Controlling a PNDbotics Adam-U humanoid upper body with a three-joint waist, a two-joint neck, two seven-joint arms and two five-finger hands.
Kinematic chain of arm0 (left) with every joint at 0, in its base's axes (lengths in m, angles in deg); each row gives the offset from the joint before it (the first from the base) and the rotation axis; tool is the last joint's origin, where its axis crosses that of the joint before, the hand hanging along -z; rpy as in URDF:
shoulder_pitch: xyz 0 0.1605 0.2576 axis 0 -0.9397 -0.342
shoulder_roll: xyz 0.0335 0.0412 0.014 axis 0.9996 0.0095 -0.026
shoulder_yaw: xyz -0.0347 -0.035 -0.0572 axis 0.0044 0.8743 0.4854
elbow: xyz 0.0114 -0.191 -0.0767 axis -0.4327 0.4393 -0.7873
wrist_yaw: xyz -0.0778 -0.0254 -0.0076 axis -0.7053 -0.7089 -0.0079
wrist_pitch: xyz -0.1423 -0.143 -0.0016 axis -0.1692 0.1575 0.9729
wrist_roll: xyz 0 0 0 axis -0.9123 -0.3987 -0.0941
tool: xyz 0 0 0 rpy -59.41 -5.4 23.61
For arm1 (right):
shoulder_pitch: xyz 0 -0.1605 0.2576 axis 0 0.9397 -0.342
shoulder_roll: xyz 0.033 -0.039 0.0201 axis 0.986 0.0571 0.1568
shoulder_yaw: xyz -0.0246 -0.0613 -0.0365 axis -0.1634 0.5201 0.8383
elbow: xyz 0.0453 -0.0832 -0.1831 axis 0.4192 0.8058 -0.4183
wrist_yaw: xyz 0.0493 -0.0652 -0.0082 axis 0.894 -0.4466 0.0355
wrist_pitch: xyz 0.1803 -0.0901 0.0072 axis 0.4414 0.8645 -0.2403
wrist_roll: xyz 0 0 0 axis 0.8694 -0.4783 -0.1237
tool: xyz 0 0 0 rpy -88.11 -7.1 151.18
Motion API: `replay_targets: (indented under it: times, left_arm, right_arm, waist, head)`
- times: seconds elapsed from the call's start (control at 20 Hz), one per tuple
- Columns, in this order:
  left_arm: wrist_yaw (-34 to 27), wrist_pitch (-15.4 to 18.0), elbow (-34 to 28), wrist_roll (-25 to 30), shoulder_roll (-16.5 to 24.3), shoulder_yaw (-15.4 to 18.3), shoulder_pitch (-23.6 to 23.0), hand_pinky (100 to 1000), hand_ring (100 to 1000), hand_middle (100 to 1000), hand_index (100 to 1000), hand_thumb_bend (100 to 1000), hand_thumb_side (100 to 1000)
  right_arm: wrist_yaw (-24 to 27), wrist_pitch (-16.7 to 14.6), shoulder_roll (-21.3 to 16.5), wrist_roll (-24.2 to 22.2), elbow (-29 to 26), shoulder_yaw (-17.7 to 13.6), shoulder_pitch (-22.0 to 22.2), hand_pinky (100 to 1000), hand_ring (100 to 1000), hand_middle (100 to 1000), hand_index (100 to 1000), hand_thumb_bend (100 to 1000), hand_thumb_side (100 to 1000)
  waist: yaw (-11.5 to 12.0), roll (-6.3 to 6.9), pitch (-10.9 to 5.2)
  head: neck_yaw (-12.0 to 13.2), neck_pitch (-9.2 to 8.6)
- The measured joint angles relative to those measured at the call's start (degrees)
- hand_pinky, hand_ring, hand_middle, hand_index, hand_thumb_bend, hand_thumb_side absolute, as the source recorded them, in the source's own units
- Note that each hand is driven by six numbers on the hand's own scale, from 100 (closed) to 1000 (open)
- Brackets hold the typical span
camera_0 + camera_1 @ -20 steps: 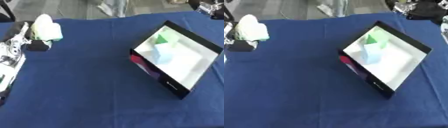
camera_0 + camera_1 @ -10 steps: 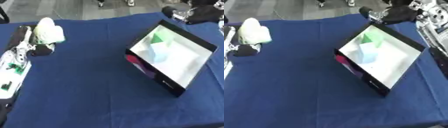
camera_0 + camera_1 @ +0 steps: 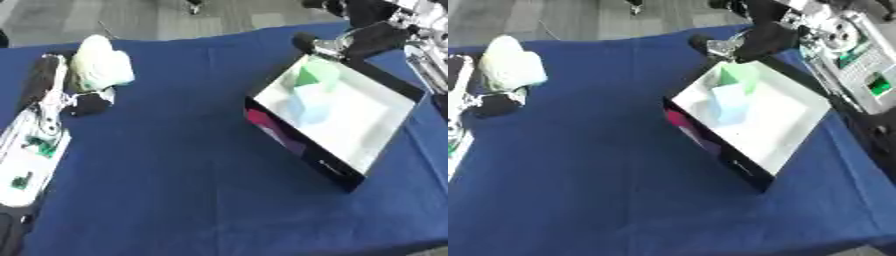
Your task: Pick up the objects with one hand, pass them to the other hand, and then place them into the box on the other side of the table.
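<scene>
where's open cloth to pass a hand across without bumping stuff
The wide blue cloth between the left hand, holding a pale object, and the box is bare, as is the near strip. It is crowded at the box's far corner, where the right hand sits, and inside by the green block.

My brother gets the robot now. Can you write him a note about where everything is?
Left hand: at the table's left edge, curled round a pale, rounded soft object.
Right hand: at the far corner of the black-rimmed white box; fingers unclear.
Done: a green block and a light blue block lie in the box.
Left: pass the pale object to the right hand, then box it.
</scene>
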Motion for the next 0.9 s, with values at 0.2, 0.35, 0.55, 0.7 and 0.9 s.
replay_targets:
  times: [0.2, 0.35, 0.55, 0.7, 0.9]
  left_arm:
    - [0.1, 1.5, 0.7, -1.7, -1.1, -0.8, 0.1, 781, 731, 560, 589, 100, 114]
    - [0.6, 2.5, 1.2, -2.5, -1.9, -1.3, 0.2, 781, 731, 558, 589, 100, 116]
    - [1.5, 3.8, 1.7, -3.7, -3.4, -2.0, 0.3, 778, 728, 555, 588, 100, 120]
    - [2.2, 4.8, 2.3, -4.7, -4.6, -2.3, 0.4, 777, 726, 554, 588, 100, 122]
    - [3.1, 6.1, 3.2, -6.0, -6.2, -2.7, 0.5, 776, 723, 551, 587, 100, 121]
  right_arm:
    - [-1.2, 0.0, 0.6, -1.4, 0.4, 1.1, -1.0, 1000, 1000, 926, 991, 338, 238]
    - [-1.7, 0.4, 1.2, -2.5, 0.8, 2.1, -1.9, 1000, 1000, 927, 992, 338, 245]
    - [-2.7, 0.9, 2.2, -3.9, 1.5, 3.2, -2.8, 1000, 1000, 929, 994, 333, 256]
    - [-3.3, 1.4, 3.0, -4.8, 2.0, 3.8, -3.0, 1000, 1000, 930, 996, 329, 267]
    - [-3.8, 1.9, 3.9, -5.8, 2.5, 4.5, -3.6, 1000, 1000, 932, 998, 327, 282]
  waist:
    - [0.1, -0.13, 0.00]
    - [0.3, -0.31, 0.00]
    - [0.7, -0.52, 0.00]
    - [1.1, -0.82, 0.00]
    - [1.4, -0.95, 0.00]
  head:
    - [-1.0, 0.00]
    - [-1.5, 0.00]
    - [-2.2, 0.00]
    - [-2.5, 0.00]
    - [-2.9, 0.00]
